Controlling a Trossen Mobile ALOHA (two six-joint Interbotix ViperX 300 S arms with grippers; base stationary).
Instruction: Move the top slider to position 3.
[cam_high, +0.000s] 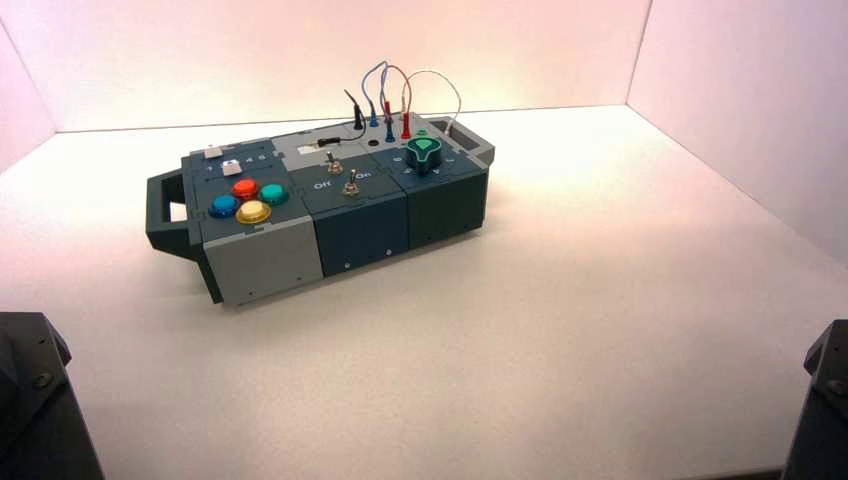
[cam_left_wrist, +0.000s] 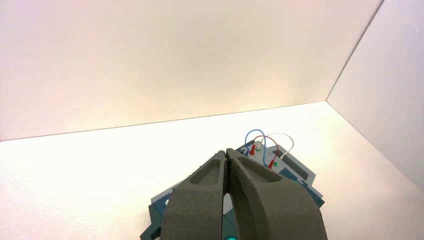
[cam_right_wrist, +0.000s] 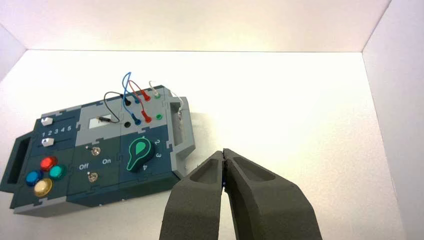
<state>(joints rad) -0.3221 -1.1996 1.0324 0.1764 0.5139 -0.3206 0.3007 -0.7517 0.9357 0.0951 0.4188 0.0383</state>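
Right end effector well off top slider

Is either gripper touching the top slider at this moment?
No: in the high view the top slider sits untouched on the box, with no gripper near it.

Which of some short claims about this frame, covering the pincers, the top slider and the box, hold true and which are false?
1. Both pincers are shut and empty. True: the left pincer and right pincer have fingertips together, holding nothing.
2. The right pincer touches the top slider. False: it hangs off the box's knob end, clear of the box.
3. The top slider sits at the track end near digit 1. True.
4. The four round buttons are all red. False: red, blue, teal and yellow.
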